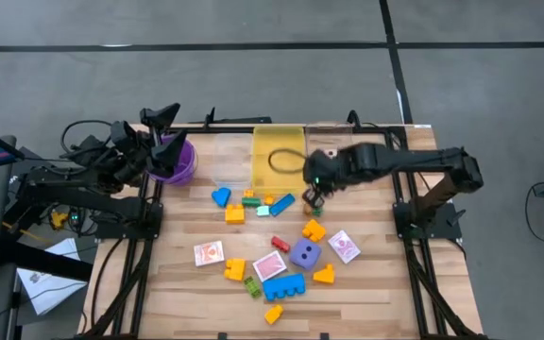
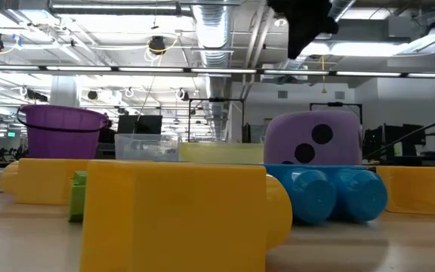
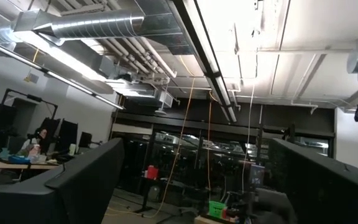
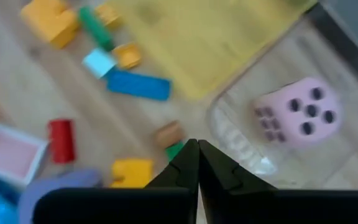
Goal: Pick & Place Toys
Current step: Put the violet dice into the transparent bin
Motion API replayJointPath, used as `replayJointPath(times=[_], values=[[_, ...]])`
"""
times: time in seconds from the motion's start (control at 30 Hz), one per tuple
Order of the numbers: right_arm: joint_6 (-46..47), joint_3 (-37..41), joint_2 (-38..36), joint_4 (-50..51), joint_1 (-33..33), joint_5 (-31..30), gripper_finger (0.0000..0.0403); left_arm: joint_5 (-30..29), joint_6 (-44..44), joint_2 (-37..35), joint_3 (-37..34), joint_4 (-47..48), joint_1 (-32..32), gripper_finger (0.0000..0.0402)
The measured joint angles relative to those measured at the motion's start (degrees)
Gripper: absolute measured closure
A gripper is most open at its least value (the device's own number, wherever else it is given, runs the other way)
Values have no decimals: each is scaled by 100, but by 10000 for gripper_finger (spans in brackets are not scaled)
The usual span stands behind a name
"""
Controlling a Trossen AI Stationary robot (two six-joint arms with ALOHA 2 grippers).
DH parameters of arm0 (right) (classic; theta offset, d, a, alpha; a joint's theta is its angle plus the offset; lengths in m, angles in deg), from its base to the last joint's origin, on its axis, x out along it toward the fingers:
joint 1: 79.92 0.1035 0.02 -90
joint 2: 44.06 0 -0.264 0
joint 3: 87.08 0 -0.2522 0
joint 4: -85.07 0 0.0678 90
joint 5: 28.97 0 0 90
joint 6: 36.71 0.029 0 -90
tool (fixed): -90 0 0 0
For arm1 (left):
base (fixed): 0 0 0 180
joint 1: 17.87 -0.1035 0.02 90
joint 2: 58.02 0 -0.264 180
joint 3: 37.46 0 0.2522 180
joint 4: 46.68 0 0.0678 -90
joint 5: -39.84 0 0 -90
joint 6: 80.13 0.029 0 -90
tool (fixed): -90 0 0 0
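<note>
The pink foam die (image 4: 300, 113) lies in a clear bin (image 4: 241, 134) just beside the right hand (image 4: 197, 163), whose fingers are clenched together on nothing, above the counter's (image 1: 376, 283) wood near the yellow bin (image 1: 278, 157). Building blocks (image 1: 282, 286), playing cards (image 1: 208, 253) and the purple die (image 1: 305, 253) lie scattered nearer the front edge — apart from it. The left hand (image 1: 163, 127) hangs spread wide beside the purple bowl (image 1: 179, 165), empty, facing ceiling ducts — an open workshop lies behind.

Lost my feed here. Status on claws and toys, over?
Left claw open, parked over purple bowl. Right claw shut, empty, above the blocks. Pink die in clear bin. Nothing in the way.
</note>
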Motion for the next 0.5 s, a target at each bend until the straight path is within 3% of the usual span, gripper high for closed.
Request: replayJointPath(times=[0.2,0.5], values=[[861,0,0,10,794,4,366,0,0,2,0,347,230,4],[2212,0,74,-100,1582,181,243,-2,-514,5,0,871,545,4]])
